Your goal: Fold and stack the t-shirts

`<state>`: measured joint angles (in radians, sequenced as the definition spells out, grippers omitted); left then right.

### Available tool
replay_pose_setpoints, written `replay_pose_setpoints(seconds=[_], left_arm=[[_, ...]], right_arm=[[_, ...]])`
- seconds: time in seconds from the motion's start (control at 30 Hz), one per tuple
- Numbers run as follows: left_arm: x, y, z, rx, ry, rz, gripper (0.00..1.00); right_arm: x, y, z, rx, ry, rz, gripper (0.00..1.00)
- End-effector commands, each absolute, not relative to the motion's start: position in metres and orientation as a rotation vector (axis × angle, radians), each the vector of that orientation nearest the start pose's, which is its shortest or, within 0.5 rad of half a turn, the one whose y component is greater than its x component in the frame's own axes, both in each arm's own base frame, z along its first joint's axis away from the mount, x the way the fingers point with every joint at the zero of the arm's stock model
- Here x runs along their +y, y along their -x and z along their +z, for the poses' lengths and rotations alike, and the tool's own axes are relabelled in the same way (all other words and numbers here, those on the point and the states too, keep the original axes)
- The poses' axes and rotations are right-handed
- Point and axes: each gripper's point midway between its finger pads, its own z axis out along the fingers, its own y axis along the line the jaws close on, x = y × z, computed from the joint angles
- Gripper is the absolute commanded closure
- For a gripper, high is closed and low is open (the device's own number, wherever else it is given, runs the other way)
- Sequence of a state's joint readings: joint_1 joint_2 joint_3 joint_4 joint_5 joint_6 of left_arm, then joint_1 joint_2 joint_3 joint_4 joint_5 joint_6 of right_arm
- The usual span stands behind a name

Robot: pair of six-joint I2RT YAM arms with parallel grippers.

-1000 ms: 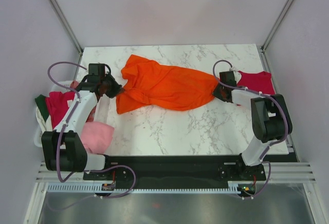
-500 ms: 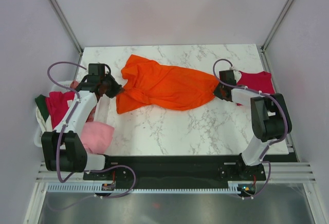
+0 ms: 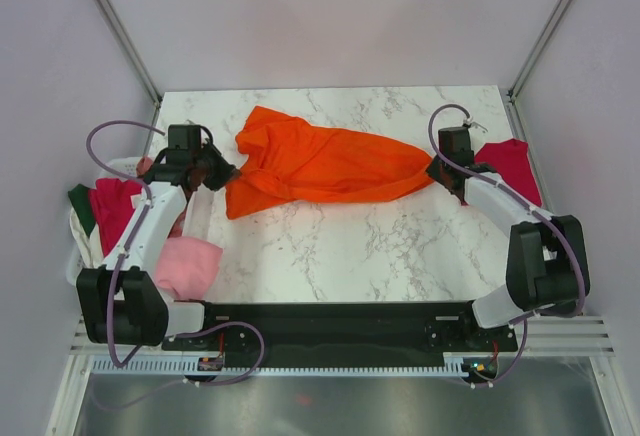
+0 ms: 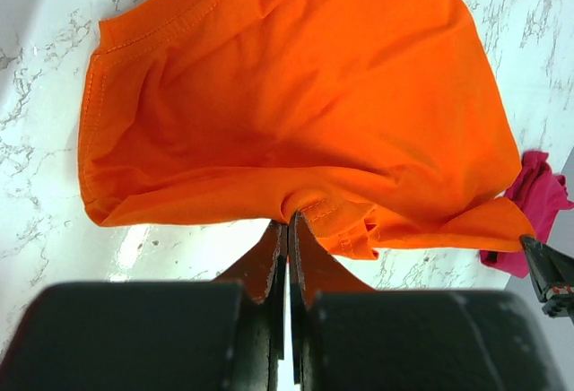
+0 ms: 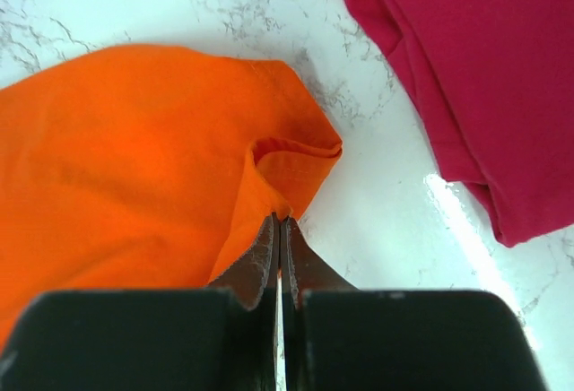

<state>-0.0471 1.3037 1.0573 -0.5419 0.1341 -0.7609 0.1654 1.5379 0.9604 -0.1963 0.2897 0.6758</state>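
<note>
Pink t-shirt lies nearest, at the left edge of the table, by the near end of a white basket that holds a magenta t-shirt. Farther on, the left gripper is pinched closed on the hem of the orange t-shirt. The right gripper is closed on its opposite edge. The orange t-shirt lies stretched between them, its long axis left to right. The crimson t-shirt lies beside the right gripper.
</note>
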Motion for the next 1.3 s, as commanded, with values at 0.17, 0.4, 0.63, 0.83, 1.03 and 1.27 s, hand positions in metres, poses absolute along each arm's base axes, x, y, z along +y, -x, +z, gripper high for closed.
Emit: replay_pose_setpoints(seconds=[0.17,0.4,0.63,0.83,1.03,1.27], left_arm=[[-0.07,-0.349,0.186,2.222,0.792,-0.584,0.98],[-0.071,-0.349,0.188,2.226,0.78,-0.594,0.98],[-0.079,-0.377,0.227,2.187,0.74,-0.66,0.98],[-0.08,-0.41,0.333,2.048,0.636,-0.747,0.98],[-0.07,-0.357,0.489,1.69,0.431,-0.737,0.98],[-0.069,-0.218,0.602,1.332,0.276,-0.764,0.98]], right_arm=[[0.026,-0.384,0.112,2.147,-0.746,0.022,1.0],[0.029,-0.384,0.108,2.166,-0.736,0.04,1.0],[0.039,-0.424,0.173,2.064,-0.69,0.134,1.0],[0.055,-0.455,0.291,1.886,-0.599,0.294,1.0],[0.059,-0.412,0.424,1.634,-0.459,0.417,1.0],[0.046,-0.304,0.515,1.375,-0.379,0.493,1.0]])
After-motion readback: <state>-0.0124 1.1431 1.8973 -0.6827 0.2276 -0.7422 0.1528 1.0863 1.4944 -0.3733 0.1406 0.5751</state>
